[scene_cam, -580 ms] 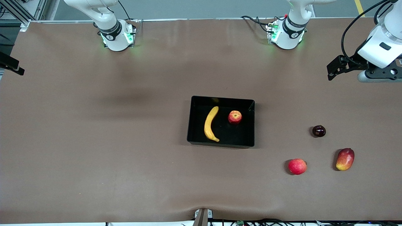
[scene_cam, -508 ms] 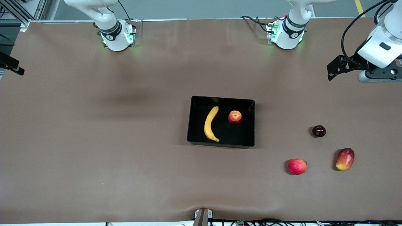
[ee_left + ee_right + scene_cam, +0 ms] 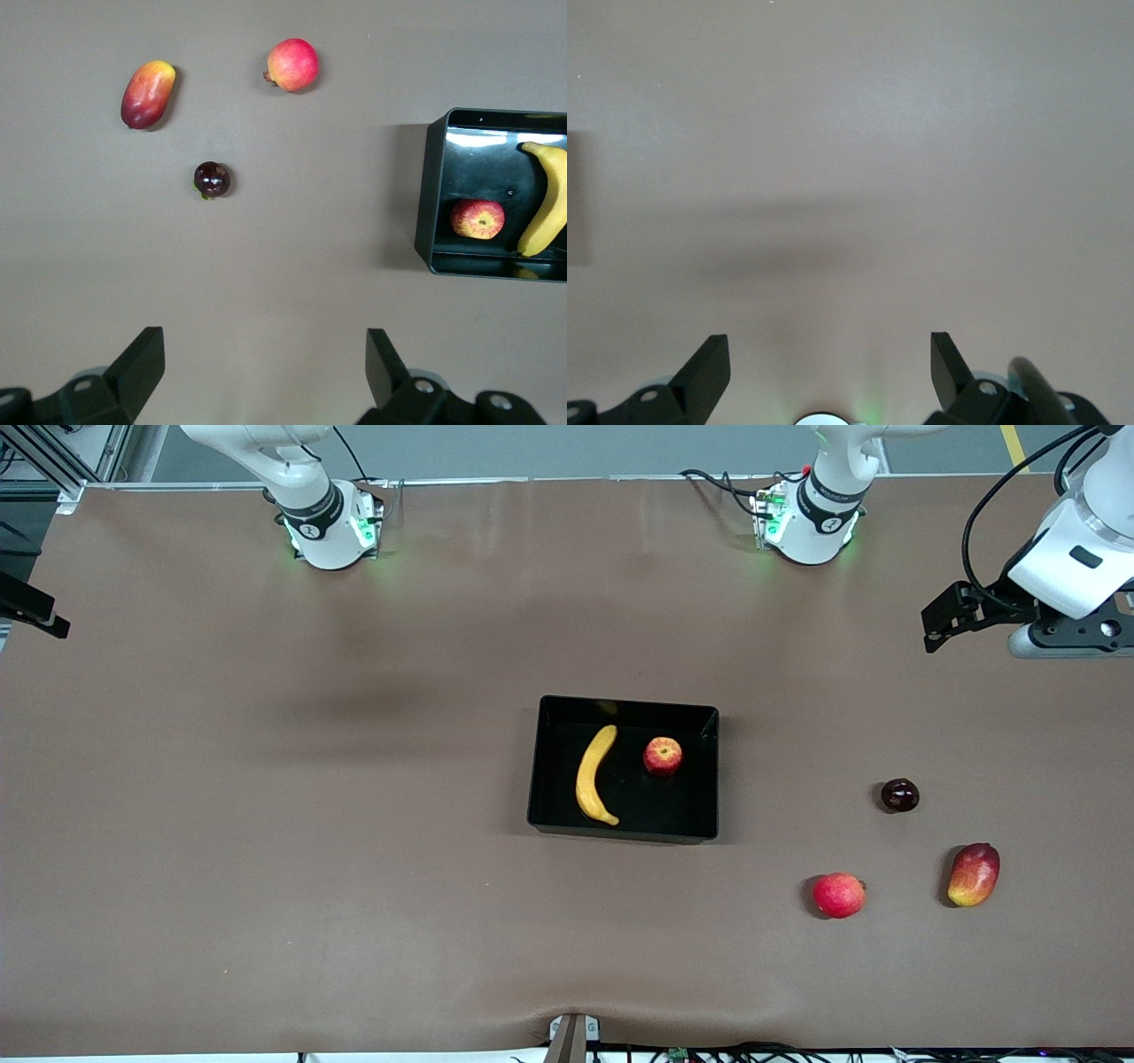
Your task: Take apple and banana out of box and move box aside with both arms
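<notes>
Two arms with glossy white rounded shells are seen. Each base [image 3: 332, 527] is ringed by a black band bearing a small white marking, and green light is cast beside it. A second base [image 3: 811, 518] is flanked by black cables and a red-tipped connector. A white wrist housing carrying a dark rectangular marking is fitted to a black flange, and a thick black cable is looped above it. The left gripper [image 3: 266, 376] is built of matte black plastic with wedge-shaped fingers [image 3: 142, 367] and silver screws. The right gripper [image 3: 830, 376] is shaped alike, with black angular fingers [image 3: 709, 372].
</notes>
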